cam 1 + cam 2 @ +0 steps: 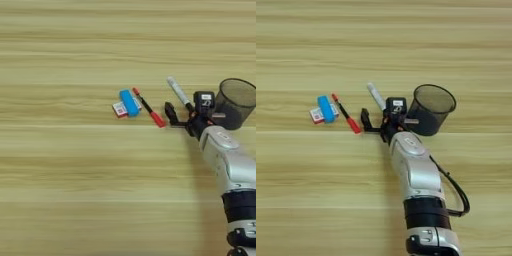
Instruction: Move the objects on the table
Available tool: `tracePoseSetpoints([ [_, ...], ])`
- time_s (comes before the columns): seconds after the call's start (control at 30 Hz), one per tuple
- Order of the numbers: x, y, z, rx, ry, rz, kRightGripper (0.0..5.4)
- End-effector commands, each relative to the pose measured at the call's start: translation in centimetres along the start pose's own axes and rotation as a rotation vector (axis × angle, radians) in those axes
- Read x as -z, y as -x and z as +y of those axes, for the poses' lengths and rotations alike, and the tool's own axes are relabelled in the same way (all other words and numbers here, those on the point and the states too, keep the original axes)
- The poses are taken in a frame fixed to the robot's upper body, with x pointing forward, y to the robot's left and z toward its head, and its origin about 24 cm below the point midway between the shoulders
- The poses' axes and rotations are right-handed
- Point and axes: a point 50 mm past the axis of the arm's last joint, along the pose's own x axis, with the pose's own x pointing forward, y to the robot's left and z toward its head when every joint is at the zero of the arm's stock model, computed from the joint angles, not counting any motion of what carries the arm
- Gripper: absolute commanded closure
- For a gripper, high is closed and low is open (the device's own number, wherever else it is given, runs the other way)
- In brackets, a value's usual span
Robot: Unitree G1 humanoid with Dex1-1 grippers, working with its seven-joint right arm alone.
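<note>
Down on the wide light wood-grain tabletop (384, 45), the silver right forearm (416, 175) reaches up from the bottom edge, and its black two-fingered tool (378, 116) sits low over the wood. One black finger (364, 120) stands out to the left, the other side lies by the small white-labelled block (396, 106), and the gap between them is wide, with nothing gripped inside.

The white marker with the black cap (376, 96) lies slanted, its capped lower end running in between the left finger and the white-labelled block; contact there cannot be judged. To the tool's left, the thin red-capped pen (346, 119) lies diagonally, its red end close to the left finger but apart from it.

Further left, the blue oblong block (129, 103) rests across the red-and-white flat card (119, 109), the card poking out at the block's lower left. The pen lies just beside the block's right side.

Right of the tool, the black mesh cup (430, 110) stands upright, mouth open, close against the tool's wrist.
</note>
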Motion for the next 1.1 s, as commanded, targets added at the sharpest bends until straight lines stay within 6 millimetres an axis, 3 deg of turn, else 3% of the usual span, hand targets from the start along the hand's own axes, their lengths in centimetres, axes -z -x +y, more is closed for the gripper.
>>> tracePoseSetpoints([
  [0.03,-3.7,-0.4,0.1,0.001,0.030,-0.133,0.04],
  [0.97,-2.7,-0.9,-0.9,0.042,0.004,0.027,0.04],
  [1.1,-2.7,-0.8,-0.9,0.036,0.003,0.027,0.47],
])
